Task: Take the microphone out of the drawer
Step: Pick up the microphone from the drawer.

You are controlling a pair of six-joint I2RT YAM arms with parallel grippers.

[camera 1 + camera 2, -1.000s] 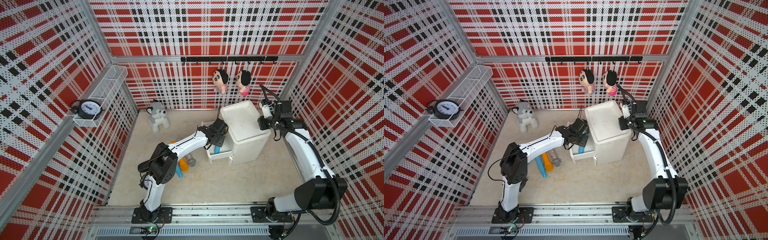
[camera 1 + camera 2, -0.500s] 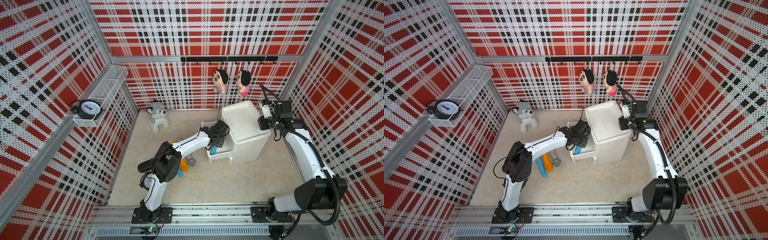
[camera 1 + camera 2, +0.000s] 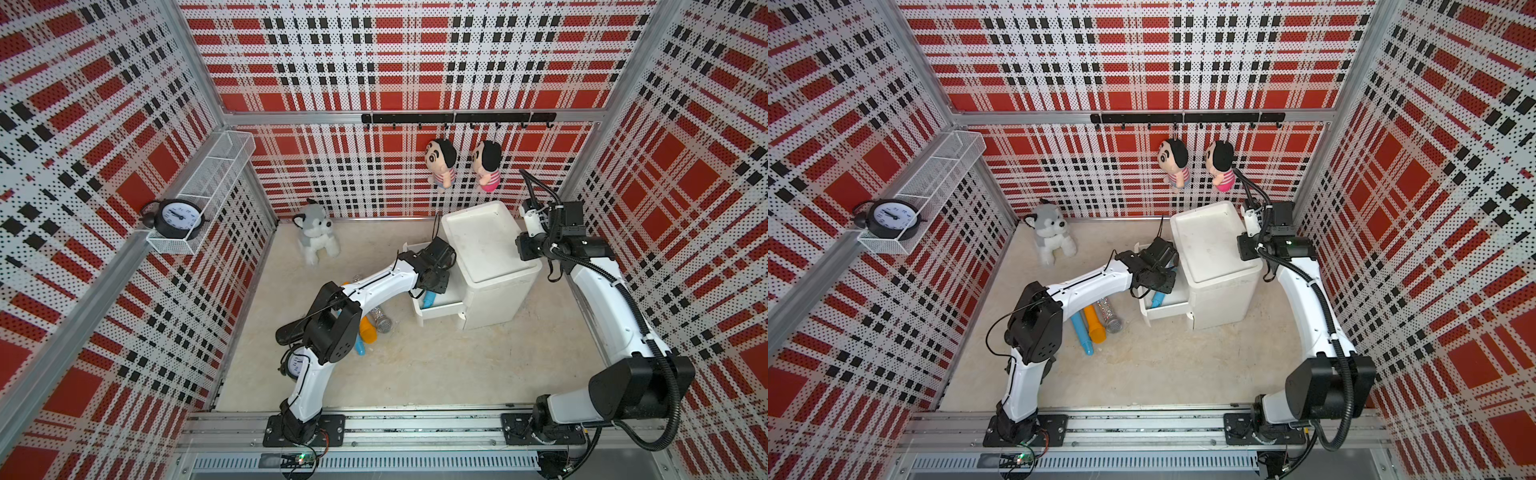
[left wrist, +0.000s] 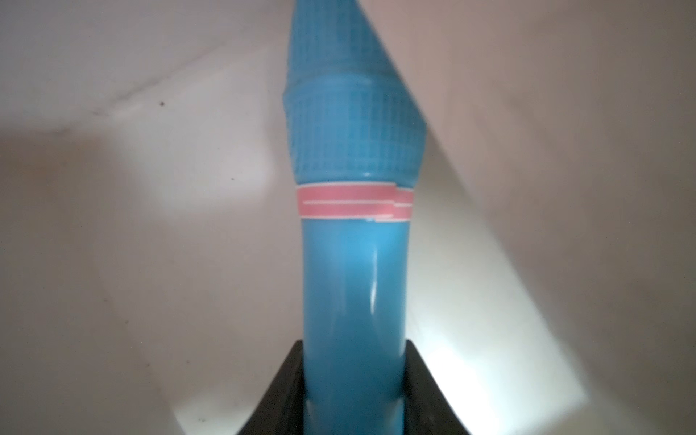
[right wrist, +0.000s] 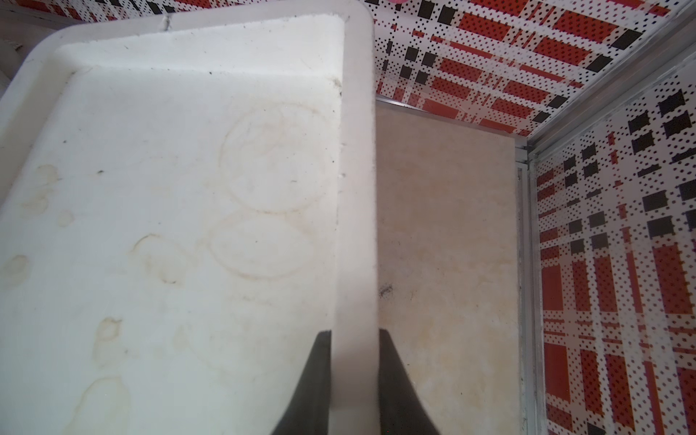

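The microphone (image 4: 354,286), clamped by the left gripper (image 4: 354,344), may be snagged under the cabinet (image 3: 486,249), whose rim is pinched by the right gripper (image 5: 354,335).

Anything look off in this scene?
Cabinet top is stained with ring marks and yellowish blotches. Three microphone-like toys lie on the floor beside the open drawer. Nothing looks broken or spilled.

floor (image 3: 1163,374) | white cabinet (image 3: 1208,249) | husky plush (image 3: 1050,237) | three loose microphones (image 3: 1093,324)
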